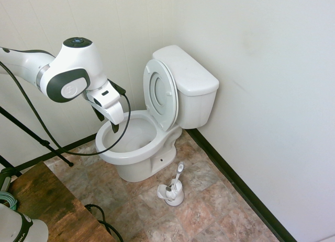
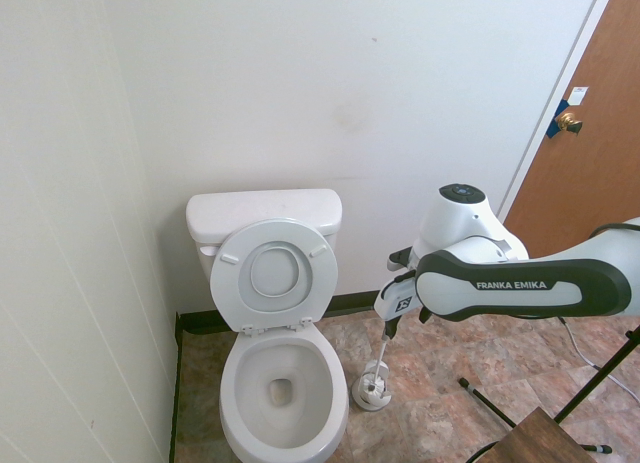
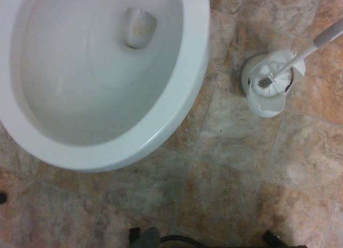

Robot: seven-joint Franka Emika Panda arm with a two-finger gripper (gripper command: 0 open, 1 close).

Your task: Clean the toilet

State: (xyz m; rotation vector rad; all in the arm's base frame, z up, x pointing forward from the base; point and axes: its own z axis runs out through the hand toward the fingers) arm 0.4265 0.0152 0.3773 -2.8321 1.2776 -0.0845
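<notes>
"FRANKA EMIKA" reads along the arm [image 2: 520, 283]. The claw [image 1: 106, 123], fingers apart and empty, hangs above the floor just off the front of the toilet [image 1: 137, 148] bowl; its fingertips are hard to make out.

The floor [image 1: 220, 210] is tiled in mottled brown and tan stone squares, bordered by a dark baseboard [image 1: 235, 182] where it meets the white walls. The toilet [image 1: 138, 148] stands on it against the back wall — seat and lid raised, bowl open. Just beside the bowl's base sits the small white brush holder [image 1: 172, 194] with its brush [image 1: 178, 174] leaning in it — near the toilet but apart from it. A wooden table [image 1: 49, 205] stands at the near corner.
</notes>
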